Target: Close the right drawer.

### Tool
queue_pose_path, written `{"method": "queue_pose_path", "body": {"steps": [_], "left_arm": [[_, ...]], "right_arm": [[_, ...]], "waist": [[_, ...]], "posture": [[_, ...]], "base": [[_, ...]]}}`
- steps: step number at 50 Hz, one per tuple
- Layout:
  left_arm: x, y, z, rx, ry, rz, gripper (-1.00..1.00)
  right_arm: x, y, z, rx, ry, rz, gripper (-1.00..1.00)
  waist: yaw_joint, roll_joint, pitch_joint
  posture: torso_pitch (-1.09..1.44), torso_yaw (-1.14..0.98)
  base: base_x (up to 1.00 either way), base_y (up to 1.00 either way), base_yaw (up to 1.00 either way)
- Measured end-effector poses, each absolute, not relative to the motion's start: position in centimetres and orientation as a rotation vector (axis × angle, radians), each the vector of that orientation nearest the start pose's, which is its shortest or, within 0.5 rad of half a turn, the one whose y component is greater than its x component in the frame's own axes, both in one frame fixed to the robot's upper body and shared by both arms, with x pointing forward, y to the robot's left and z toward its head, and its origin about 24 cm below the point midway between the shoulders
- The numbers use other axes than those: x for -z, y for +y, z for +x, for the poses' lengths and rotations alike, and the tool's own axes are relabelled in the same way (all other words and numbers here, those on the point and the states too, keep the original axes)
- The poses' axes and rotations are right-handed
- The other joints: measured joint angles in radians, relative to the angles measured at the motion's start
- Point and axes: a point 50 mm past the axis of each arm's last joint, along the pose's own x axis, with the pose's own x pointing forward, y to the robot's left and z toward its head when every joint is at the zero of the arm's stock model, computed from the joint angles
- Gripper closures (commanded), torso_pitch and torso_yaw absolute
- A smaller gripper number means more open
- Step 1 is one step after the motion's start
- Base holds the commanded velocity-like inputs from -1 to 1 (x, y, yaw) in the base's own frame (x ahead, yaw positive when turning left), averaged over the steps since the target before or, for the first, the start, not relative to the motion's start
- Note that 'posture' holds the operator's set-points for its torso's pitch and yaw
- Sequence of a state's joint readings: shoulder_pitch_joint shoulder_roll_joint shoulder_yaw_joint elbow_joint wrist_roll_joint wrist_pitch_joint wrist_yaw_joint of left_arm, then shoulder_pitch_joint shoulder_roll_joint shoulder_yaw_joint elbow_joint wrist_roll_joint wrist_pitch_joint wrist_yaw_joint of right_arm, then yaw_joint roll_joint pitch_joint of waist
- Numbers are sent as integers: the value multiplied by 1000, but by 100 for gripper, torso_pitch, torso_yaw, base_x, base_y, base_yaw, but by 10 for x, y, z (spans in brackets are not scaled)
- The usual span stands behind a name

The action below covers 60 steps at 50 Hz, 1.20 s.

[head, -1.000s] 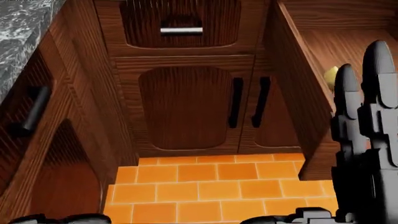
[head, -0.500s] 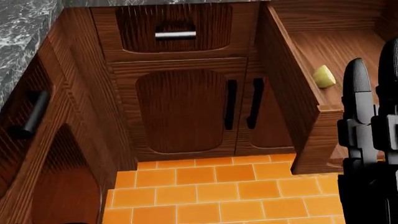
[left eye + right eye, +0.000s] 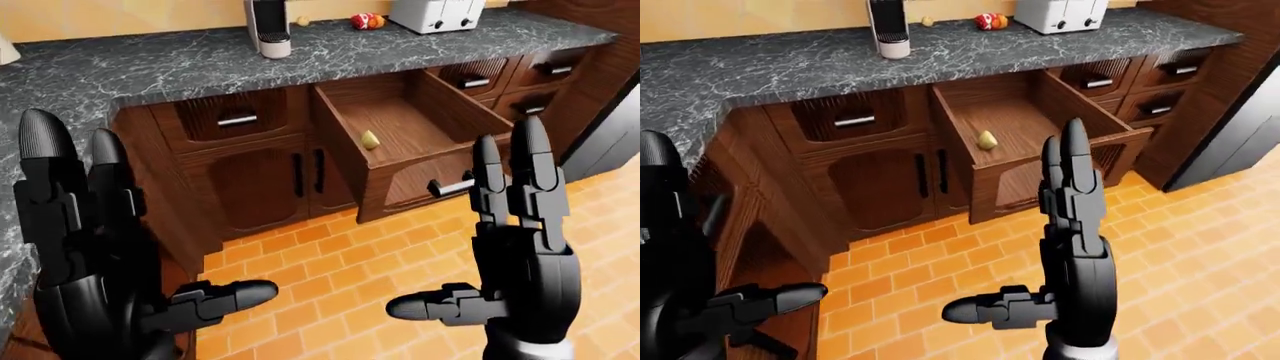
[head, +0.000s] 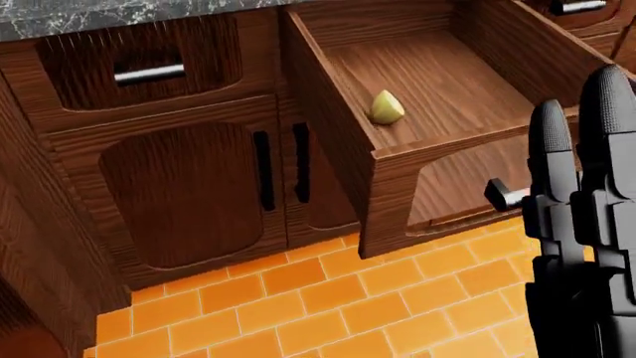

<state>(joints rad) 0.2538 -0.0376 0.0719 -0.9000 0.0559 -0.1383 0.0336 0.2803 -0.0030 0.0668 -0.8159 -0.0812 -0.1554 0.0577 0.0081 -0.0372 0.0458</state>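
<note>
**Camera swings to the open drawer**

The whole head view has shifted since half a second ago: the camera has moved, so the cabinet doors (image 4: 189, 194) now sit at the left and the drawer (image 3: 400, 139) fills the upper right, its front panel and handle (image 4: 502, 194) newly in sight.

The right hand (image 3: 520, 255) stands upright with fingers (image 3: 530, 176) straight and thumb spread sideways, holding nothing. The left hand (image 3: 95, 277) is likewise splayed and empty (both hang over the orange floor tiles (image 3: 330, 292)).

The drawer is pulled well out beneath the countertop (image 3: 150, 71), just beyond the right hand's fingertips. A small yellowish object (image 4: 387, 107) lies inside it.
</note>
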Motion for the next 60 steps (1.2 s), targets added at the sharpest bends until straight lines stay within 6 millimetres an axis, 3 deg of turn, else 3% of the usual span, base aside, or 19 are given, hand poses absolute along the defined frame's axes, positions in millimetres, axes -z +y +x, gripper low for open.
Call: {"method": "queue_pose_path", "body": {"steps": [1,6,12,15,19,21,27,29,34,40,43,48,55,57,60], "left_arm": [[-198,171,152,-189,-792,90,-100],[-194,168,155,-166,-766,77,-100],[-198,168,151,-165,-792,74,-100],[-198,167,150,-161,-793,73,-100],[-193,171,153,-181,-761,81,-100],[-194,171,152,-179,-767,78,-100],[-196,171,152,-180,-782,77,-100],[-196,170,151,-177,-784,76,-100],[-192,167,155,-157,-756,66,-100],[-197,168,152,-161,-788,67,-100],[-198,168,151,-165,-794,68,-100],[-193,171,153,-178,-760,70,-100],[-196,171,152,-180,-779,72,-100],[-197,171,151,-181,-786,70,-100],[-195,168,154,-160,-769,57,-100]], "right_arm": [[-179,-146,163,-26,-696,-104,-100],[-172,-151,165,0,-650,-115,-100],[-178,-148,163,-13,-686,-110,-100],[-178,-148,163,-14,-689,-111,-100],[-170,-146,167,-30,-647,-102,-100],[-171,-147,166,-26,-648,-105,-100],[-177,-145,163,-30,-691,-101,-100],[-177,-146,163,-29,-691,-102,-100],[-170,-150,166,-6,-643,-112,-100],[-175,-148,164,-16,-676,-105,-100],[-176,-147,163,-19,-683,-102,-100],[-169,-147,166,-31,-646,-98,-100],[-175,-146,163,-32,-684,-95,-100],[-176,-146,162,-31,-688,-97,-100],[-172,-150,164,-10,-657,-108,-100]], "waist": [[-3,-19,-5],[-37,8,-3],[-22,68,22],[-13,120,16],[1,107,12],[-3,89,4],[2,12,6],[-6,-25,-3],[-39,4,-7],[-22,73,23],[-11,124,14],[-9,97,9],[1,8,6],[-7,-29,-5],[-34,-16,-9]], "posture": [[0,0],[0,0],[0,0],[0,0],[0,0],[0,0],[0,0],[0,0],[0,0],[0,0],[0,0],[0,0],[0,0],[0,0],[0,0]], "base": [[0,0,-59],[0,0,-59],[0,0,-60],[0,0,-59],[0,0,-59],[0,0,-59],[0,0,-60],[0,0,-59],[0,0,-60],[0,0,-60],[0,0,-60],[0,0,-60],[0,0,-60],[0,0,-60],[0,0,-60]]}}
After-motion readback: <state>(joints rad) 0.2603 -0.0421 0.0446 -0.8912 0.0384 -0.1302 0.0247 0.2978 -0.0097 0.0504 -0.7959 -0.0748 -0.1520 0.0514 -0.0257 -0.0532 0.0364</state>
